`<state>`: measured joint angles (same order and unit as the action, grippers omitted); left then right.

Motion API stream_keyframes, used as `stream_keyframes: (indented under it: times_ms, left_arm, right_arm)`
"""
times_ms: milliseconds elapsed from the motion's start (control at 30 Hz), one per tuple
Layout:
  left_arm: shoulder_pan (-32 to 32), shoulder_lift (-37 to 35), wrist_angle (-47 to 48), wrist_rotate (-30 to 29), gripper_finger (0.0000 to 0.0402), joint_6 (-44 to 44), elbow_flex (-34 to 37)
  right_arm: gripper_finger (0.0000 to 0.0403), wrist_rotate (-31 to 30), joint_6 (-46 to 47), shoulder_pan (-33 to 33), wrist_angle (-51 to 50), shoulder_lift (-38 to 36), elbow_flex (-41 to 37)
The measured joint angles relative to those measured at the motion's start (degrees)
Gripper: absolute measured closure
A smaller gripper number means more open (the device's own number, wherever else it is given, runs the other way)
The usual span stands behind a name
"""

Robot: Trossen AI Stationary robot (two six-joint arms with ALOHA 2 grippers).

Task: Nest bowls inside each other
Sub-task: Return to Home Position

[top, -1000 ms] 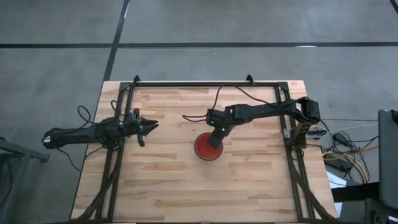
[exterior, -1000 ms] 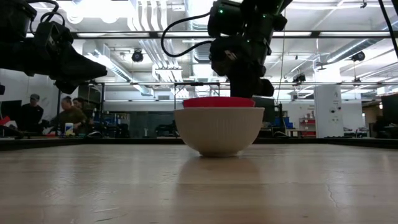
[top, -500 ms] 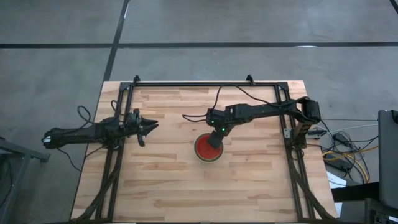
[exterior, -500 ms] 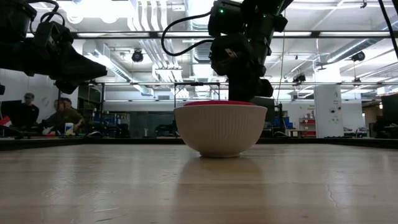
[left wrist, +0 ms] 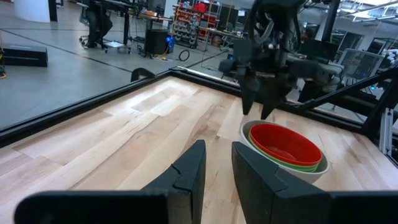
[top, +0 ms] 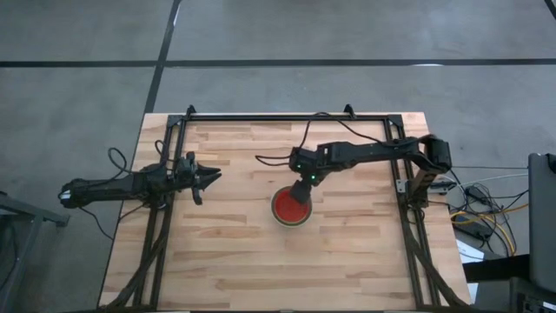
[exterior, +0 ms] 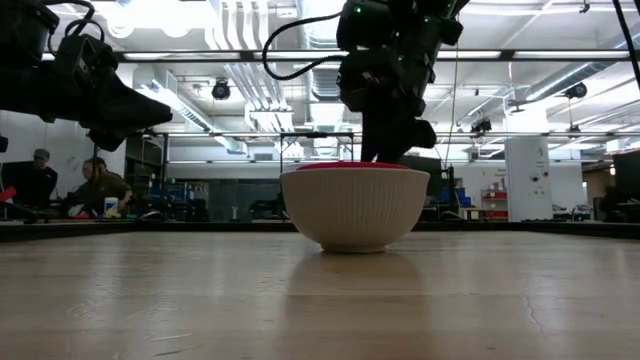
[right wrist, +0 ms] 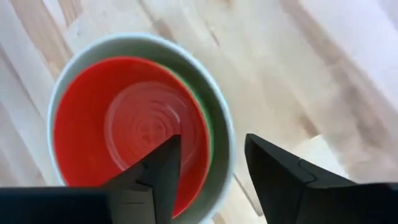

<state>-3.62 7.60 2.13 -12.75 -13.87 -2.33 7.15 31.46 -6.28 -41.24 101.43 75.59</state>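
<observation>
A stack of nested bowls (top: 290, 207) stands on its base on the table, right of centre. The red bowl (right wrist: 93, 143) sits inside a green bowl (right wrist: 203, 118), which sits in the pale ribbed bowl (exterior: 352, 210). My right gripper (right wrist: 208, 167) hangs open and points steeply down just above the stack's far rim, one finger over the red bowl's inside and one outside the rim. It seems to touch nothing. My left gripper (left wrist: 217, 171) waits at the table's left, held level above the wood. A narrow gap shows between its fingers, with nothing in it.
Black frame rails (top: 287, 116) run along the table's far edge and both sides. Bare wood lies near and left of the stack. People (exterior: 95, 180) sit in the room beyond the table.
My right gripper has opened and let go of the red bowl. The bowl's rim stood well above the pale bowl's rim and has dropped almost level with it. The gripper's fingertips now stand just clear of the rim.
</observation>
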Motion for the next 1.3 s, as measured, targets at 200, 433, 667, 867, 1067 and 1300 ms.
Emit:
stream_keyframes:
  times_ms: [200, 433, 667, 867, 1067, 1300]
  left_arm:
    - [0.0, 0.0, 0.0, 0.0, 0.0319, 0.0, 0.0]
    - [0.0, 0.0, 0.0, 0.0, 0.0319, 0.0, 0.0]
    - [0.0, 0.0, 0.0, 0.0, 0.0319, 0.0, 0.0]
    - [0.0, 0.0, 0.0, 0.0, 0.0319, 0.0, 0.0]
    - [0.0, 0.0, 0.0, 0.0, 0.0319, 0.0, 0.0]
    - [0.0, 0.0, 0.0, 0.0, 0.0319, 0.0, 0.0]
  right_arm:
    - [0.0225, -7.1, 0.0, 0.2, -0.1, -4.0, 0.9]
    - [0.0245, -13.7, 1.3, 0.9, 0.0, -9.9, 0.1]
    - [0.0291, -16.3, 1.1, 1.8, -0.4, -13.1, -1.0]
    - [0.0338, -17.2, -1.6, 5.2, 2.0, -16.7, -1.0]
    - [0.0369, -25.4, -3.9, 11.4, 10.5, -22.0, -1.6]
    - [0.039, -25.5, -6.6, 13.7, 22.7, -28.3, -8.6]
